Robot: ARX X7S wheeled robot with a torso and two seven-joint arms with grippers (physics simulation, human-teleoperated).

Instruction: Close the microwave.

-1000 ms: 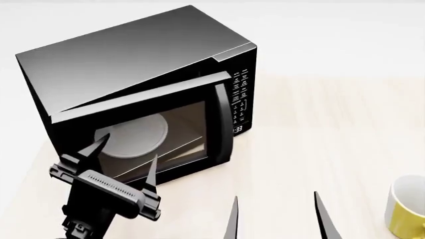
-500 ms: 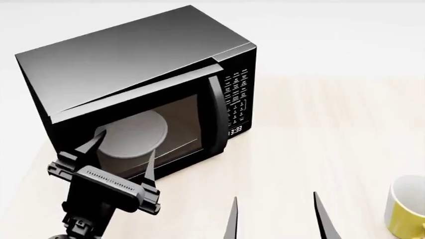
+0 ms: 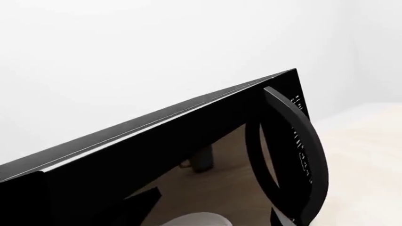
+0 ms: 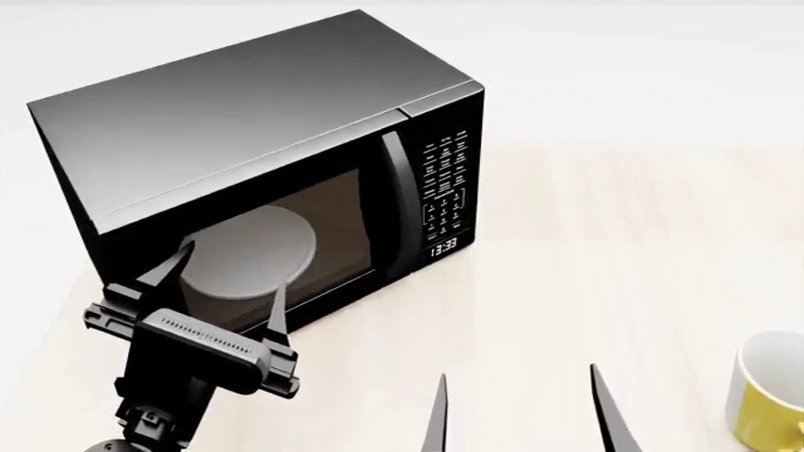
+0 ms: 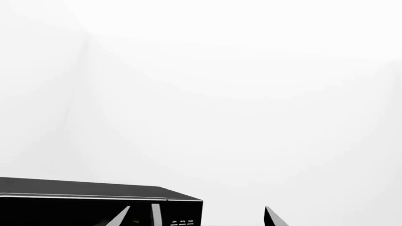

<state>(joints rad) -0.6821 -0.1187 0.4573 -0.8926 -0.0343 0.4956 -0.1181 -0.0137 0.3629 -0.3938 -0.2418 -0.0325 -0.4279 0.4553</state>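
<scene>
- Since half a second ago the door has swung flush with the microwave (image 4: 264, 160); earlier it stood ajar.
- Nearest the microwave's window, the left gripper (image 4: 229, 285) has its fingers spread apart, tips at the glass.
- Right of the microwave, the right gripper (image 4: 518, 410) shows two parted fingertips over the pale wooden table (image 4: 603, 245).
- A yellow mug (image 4: 766, 400) stands well apart to the microwave's right.
- Its clock display (image 4: 443, 248) reads 13:33; keypad labels are too small to read.
- Black and boxy, it shows a white round plate (image 4: 251, 254) behind the window beside a curved handle (image 4: 398, 202).

Pale wooden tabletop (image 4: 603, 235), plain white wall (image 5: 238, 94).
</scene>
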